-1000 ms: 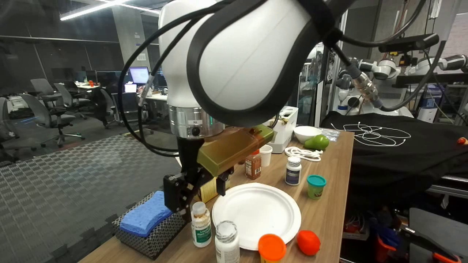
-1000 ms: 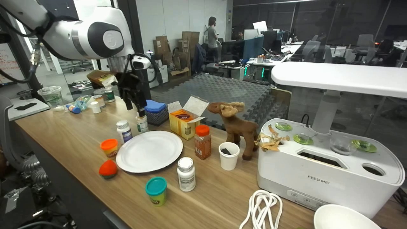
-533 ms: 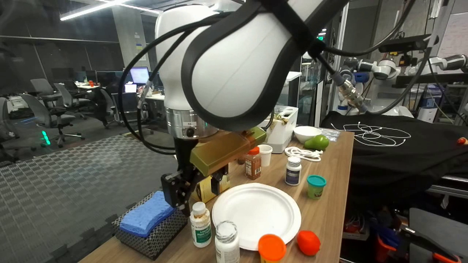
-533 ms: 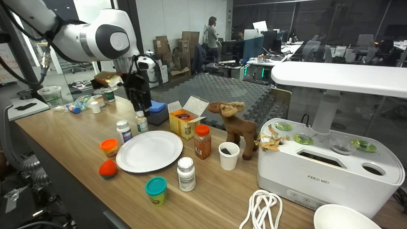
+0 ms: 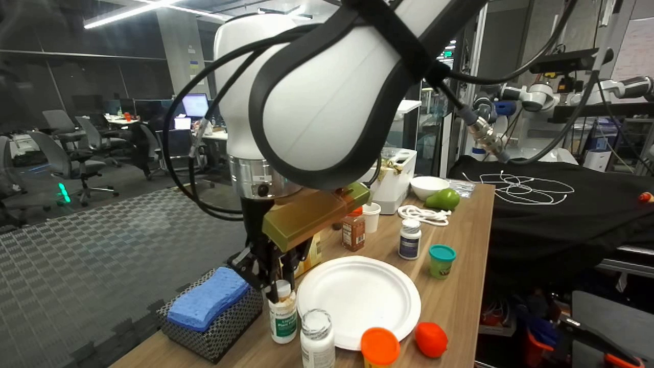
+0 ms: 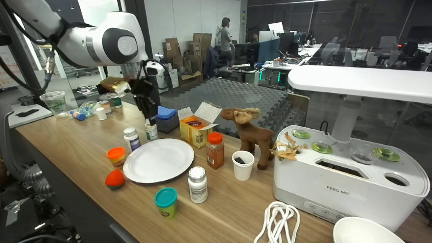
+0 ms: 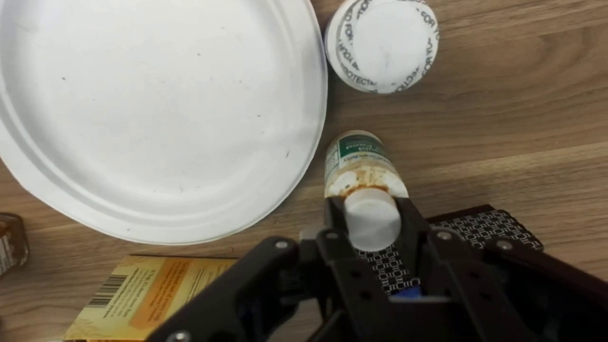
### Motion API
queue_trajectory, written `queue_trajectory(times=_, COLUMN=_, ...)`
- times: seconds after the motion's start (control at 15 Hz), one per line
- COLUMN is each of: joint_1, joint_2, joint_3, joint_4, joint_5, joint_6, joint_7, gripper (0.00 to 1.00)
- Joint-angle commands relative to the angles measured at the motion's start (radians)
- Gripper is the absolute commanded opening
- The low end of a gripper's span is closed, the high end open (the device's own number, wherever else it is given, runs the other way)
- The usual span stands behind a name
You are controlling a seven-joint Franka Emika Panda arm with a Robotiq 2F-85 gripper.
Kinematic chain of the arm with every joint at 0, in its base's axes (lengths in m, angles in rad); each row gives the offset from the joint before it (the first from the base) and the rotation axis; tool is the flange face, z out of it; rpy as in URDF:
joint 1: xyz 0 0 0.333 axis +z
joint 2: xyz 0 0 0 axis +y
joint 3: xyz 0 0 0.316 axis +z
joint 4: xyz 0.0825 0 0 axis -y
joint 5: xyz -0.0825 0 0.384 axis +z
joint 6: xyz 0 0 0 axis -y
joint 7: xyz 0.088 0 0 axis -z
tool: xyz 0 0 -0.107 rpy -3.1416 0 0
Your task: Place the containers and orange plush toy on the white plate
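The green-labelled bottle [image 7: 358, 147] stands on the table beside the white plate [image 7: 156, 109], and my gripper [image 7: 370, 204] is shut on its white cap from above. In an exterior view the gripper [image 5: 282, 289] hides part of that cap. A white pill bottle [image 5: 317, 340] is close by at the plate's rim; a second pill bottle [image 6: 197, 185] sits across the plate. An orange-lidded tub [image 6: 116, 156], a teal-lidded tub [image 6: 166, 202] and the small orange plush toy [image 6: 114, 179] lie around the plate. Nothing rests on the plate.
A patterned box with a blue sponge [image 5: 207, 299] stands right beside the gripper. The yellow box [image 6: 195, 131], spice jar [image 6: 215, 151], paper cup [image 6: 242, 166] and brown moose toy [image 6: 251, 133] line the plate's far side. White rope [image 6: 280, 222] lies near the planter [image 6: 337, 182].
My gripper has come down and shifted over the green-labelled bottle. Its jaws, wide apart before, have closed on the cap, and the bottle has shifted slightly.
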Motion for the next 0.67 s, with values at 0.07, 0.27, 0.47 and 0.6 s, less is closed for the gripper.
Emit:
queue_trajectory(times=0.07, joint_1=0.011, joint_2=-0.004, joint_3=-0.003, joint_4=0.039, joint_5=0.039, joint_6=-0.024, joint_7=-0.001, gripper=0.17)
queue_trajectory(times=0.27, joint_1=0.006, joint_2=-0.014, joint_3=-0.006, joint_4=0.086, joint_5=0.059, joint_6=-0.051, joint_7=-0.001, gripper=0.14)
queue_trajectory(times=0.47, joint_1=0.005, joint_2=-0.016, joint_3=-0.023, joint_4=0.135, joint_5=0.035, joint_6=-0.089, joint_7=-0.008, gripper=0.14)
queue_trajectory(times=0.6, joint_1=0.005, joint_2=-0.019, joint_3=-0.039, joint_4=0.149, joint_5=0.009, joint_6=-0.132, joint_7=-0.006, gripper=0.14)
